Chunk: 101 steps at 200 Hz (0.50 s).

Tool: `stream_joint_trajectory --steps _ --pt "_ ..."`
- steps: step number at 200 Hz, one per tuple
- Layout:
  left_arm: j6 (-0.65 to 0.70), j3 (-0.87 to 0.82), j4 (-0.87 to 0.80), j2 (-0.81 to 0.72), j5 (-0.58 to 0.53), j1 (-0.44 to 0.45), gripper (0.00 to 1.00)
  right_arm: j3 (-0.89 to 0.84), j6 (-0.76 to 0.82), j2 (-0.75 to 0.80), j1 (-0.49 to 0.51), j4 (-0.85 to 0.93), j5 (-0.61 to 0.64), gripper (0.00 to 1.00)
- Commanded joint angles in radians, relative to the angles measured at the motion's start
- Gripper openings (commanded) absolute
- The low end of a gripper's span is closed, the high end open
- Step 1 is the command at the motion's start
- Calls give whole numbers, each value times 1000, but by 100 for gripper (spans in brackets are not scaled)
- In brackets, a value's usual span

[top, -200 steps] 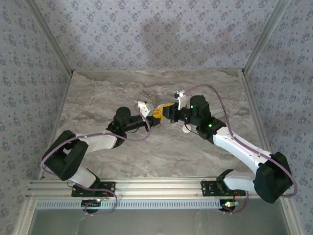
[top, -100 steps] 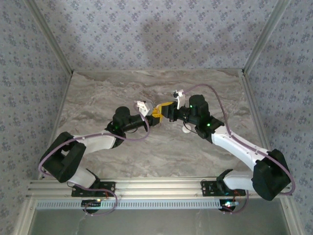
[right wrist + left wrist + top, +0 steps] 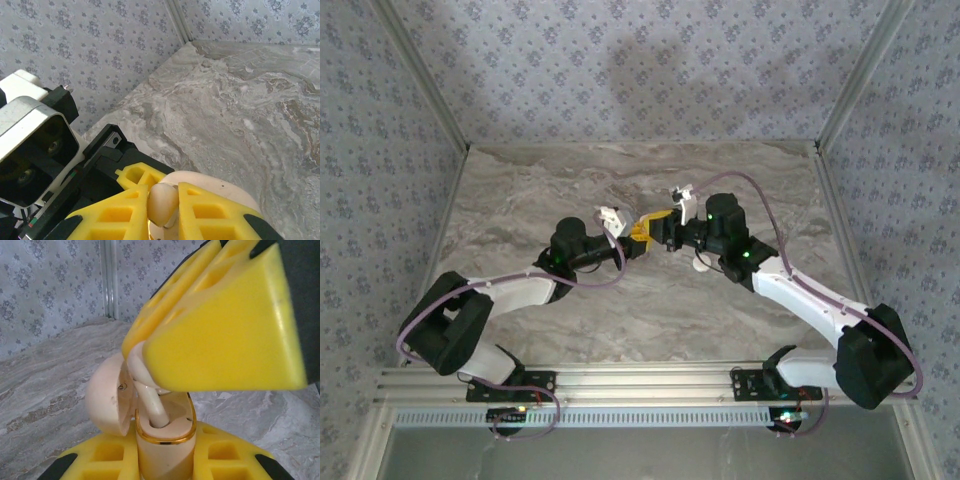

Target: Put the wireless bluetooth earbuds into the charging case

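Over the middle of the worktop (image 3: 620,320), the left end effector (image 3: 165,466) is clamped on the charging case (image 3: 162,447), lid (image 3: 106,395) hinged open toward 9 o'clock. The right end effector (image 3: 163,196) pinches an earbud (image 3: 150,402), its stem dipping into the well from 11 o'clock. Careful: that tilted stem could jam on the gold rim, or a hard push could twist the case loose.
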State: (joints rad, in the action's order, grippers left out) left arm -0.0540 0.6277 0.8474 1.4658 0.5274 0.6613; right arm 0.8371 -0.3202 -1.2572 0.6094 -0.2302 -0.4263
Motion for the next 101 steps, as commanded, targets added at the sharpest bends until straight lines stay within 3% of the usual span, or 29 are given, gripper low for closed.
stream_joint_trajectory --steps 1,101 --pt "-9 50 116 -68 36 10 17 5 53 -29 29 144 -33 21" --pt "2 45 101 -93 43 9 17 33 119 -28 21 260 -16 26"
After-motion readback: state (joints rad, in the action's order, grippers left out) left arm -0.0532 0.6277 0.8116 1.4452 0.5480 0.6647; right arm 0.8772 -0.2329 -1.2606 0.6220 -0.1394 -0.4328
